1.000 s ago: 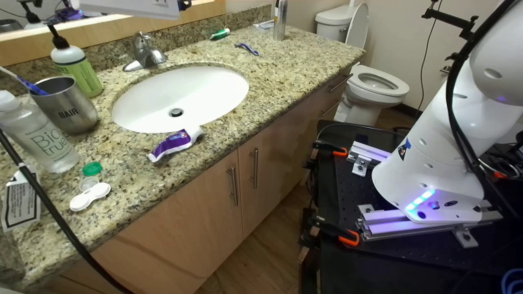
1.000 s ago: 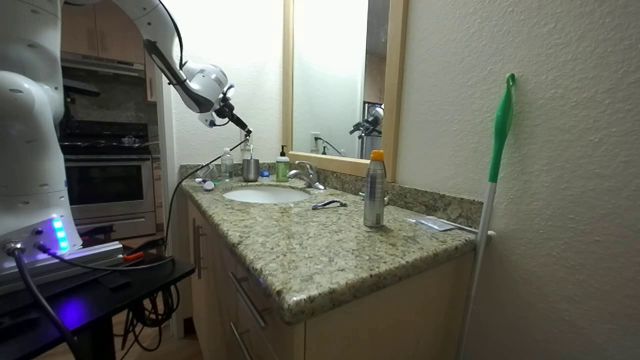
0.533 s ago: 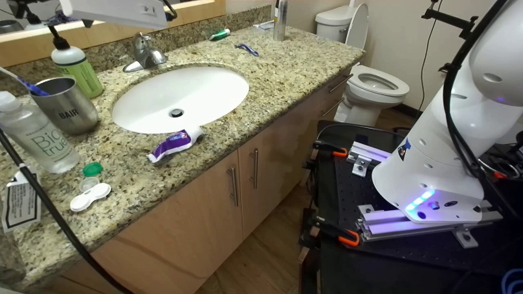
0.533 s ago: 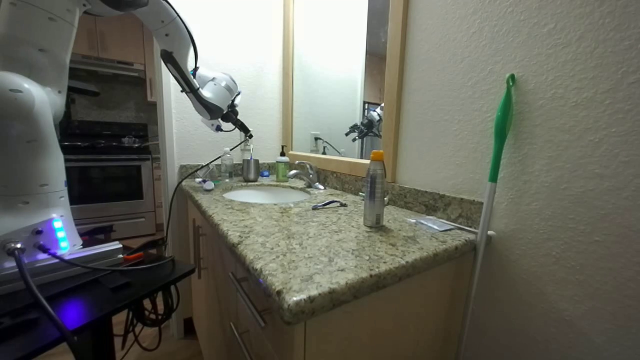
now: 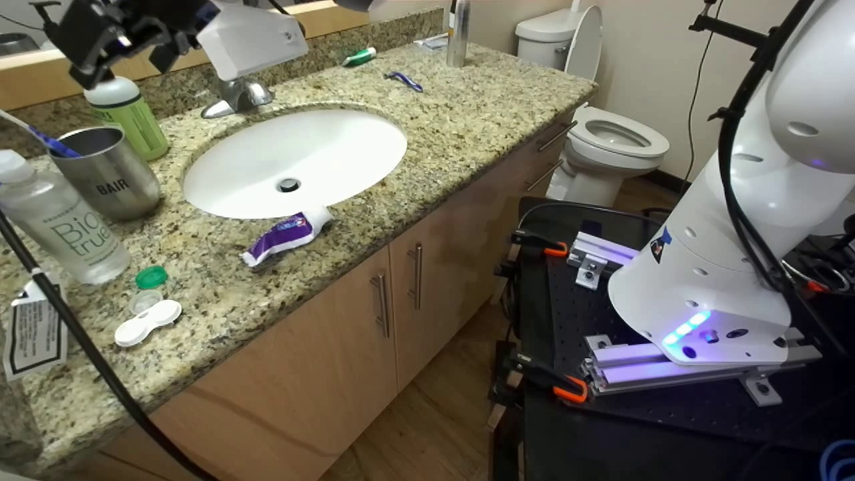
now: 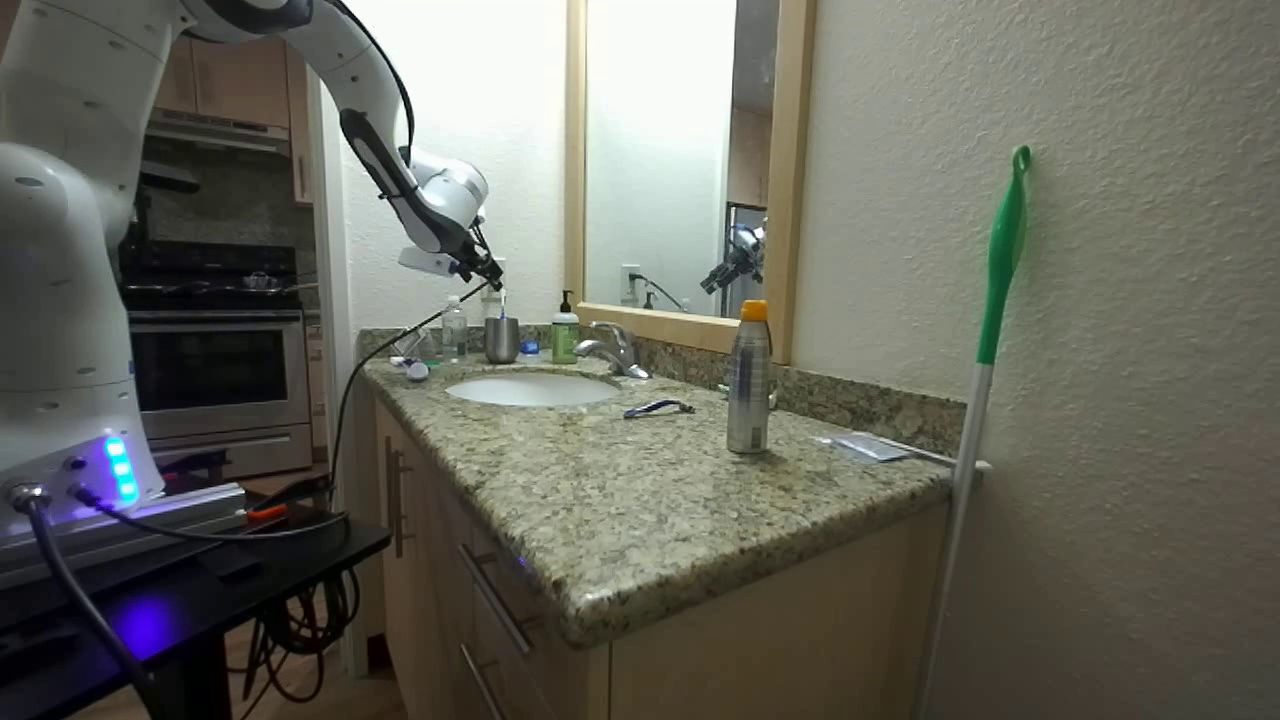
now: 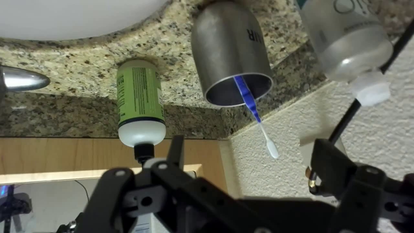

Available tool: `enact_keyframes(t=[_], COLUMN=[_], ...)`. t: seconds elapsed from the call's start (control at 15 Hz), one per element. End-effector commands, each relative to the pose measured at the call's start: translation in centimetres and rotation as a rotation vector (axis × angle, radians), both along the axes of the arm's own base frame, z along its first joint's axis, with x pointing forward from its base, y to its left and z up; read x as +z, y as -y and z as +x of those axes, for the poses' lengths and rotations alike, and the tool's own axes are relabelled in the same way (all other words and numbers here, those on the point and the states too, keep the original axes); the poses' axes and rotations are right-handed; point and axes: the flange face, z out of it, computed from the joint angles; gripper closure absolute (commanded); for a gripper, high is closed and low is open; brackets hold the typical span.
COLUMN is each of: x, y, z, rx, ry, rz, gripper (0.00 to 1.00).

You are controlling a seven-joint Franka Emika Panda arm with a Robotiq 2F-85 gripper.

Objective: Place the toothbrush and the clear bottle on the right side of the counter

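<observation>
Pincer (image 7: 249, 141) spread, 2 black jaws well apart above speckled granite worktop (image 5: 467, 123); slim blue-and-white toothbrush (image 7: 247, 98) leans inside the rounded steel cup (image 7: 229, 48), clear plastic bottle (image 5: 67, 224) standing upright just beside it!

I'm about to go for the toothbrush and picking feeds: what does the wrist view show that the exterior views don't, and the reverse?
Wrist view only: the toothbrush close up, white head whole (exterior views crop it or leave it tiny), and a brass-coloured metal piece.

Exterior views only: the right side of the counter, with the razor and silver spray can, plus the purple tube and white lens case.

Both: the open gripper, the steel cup holding the toothbrush, the clear bottle and the green soap bottle.
</observation>
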Motion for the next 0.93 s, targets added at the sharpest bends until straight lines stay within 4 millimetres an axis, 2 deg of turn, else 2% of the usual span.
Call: enact_keyframes(t=[0.0, 0.07, 0.33, 0.47, 0.67, 0.73, 0.87], x=[-0.2, -0.5, -1.1, -1.0, 0.0, -0.4, -2.5], y=[0.1, 0.4, 0.6, 0.3, -1.6, -2.5, -4.0], z=[3.3, 1.2, 1.8, 3.9, 6.9, 7.6, 7.8], rx=[0.042, 0.017, 0.018, 0.035, 0.078, 0.102, 0.133], ry=[0.064, 0.018, 0.017, 0.054, 0.138, 0.154, 0.137], rz=[-0.170, -0.092, -0.087, -0.076, -0.116, -0.134, -0.157], gripper=[0.00, 0.00, 0.00, 0.00, 0.00, 0.00, 0.00])
